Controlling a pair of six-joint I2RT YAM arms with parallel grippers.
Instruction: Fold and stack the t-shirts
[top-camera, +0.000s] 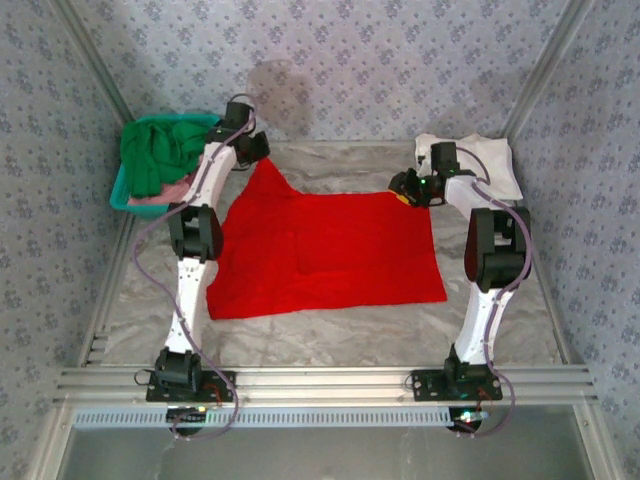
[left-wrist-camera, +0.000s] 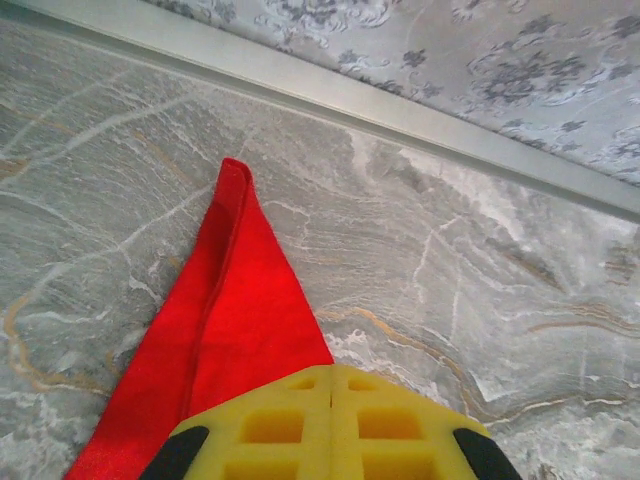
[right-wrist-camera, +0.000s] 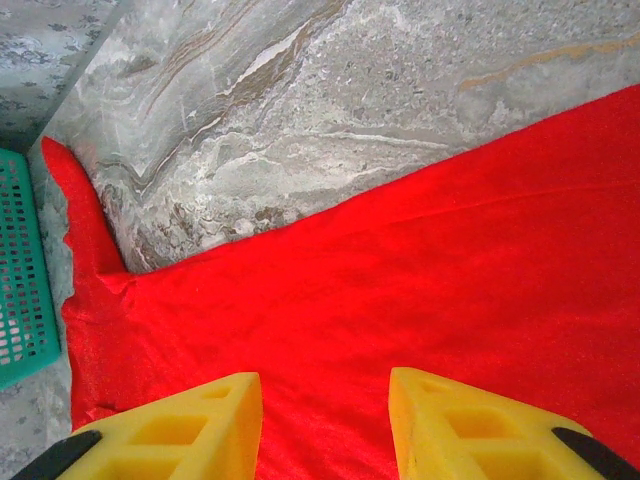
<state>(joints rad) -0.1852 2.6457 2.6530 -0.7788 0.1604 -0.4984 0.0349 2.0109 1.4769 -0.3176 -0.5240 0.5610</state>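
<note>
From above, you see a grey, marble-veined table (top-camera: 330, 335) closed in by a wall (top-camera: 400, 50) of blue-grey flowered paper, with aluminium rails (top-camera: 330, 380) along the near edge. The red shirt (top-camera: 330, 250) lies spread flat mid-table. One corner is drawn into a peak at the far left, where the left gripper (top-camera: 258, 150) is above it. The right gripper (top-camera: 403, 190) sits at the shirt's far right corner. A white shirt (top-camera: 490, 160) lies in the far right corner of the table. At the far left, a teal basket (top-camera: 120, 195) holds a green shirt (top-camera: 160, 155) with a pink shirt (top-camera: 170, 190) under it.

From the left wrist, the left gripper (left-wrist-camera: 330, 372) has its yellow jaws pressed together, empty, above the red shirt (left-wrist-camera: 235, 320). A narrow tongue of the cloth runs away over the table (left-wrist-camera: 450, 280) toward a metal strip below the wall (left-wrist-camera: 450, 50).

From the right wrist, the right gripper (right-wrist-camera: 325, 400) has its jaws spread, holding nothing, above the red shirt (right-wrist-camera: 400, 270). Bare table (right-wrist-camera: 300, 100) lies beyond, and the basket (right-wrist-camera: 20, 270) mesh is at the left edge.
</note>
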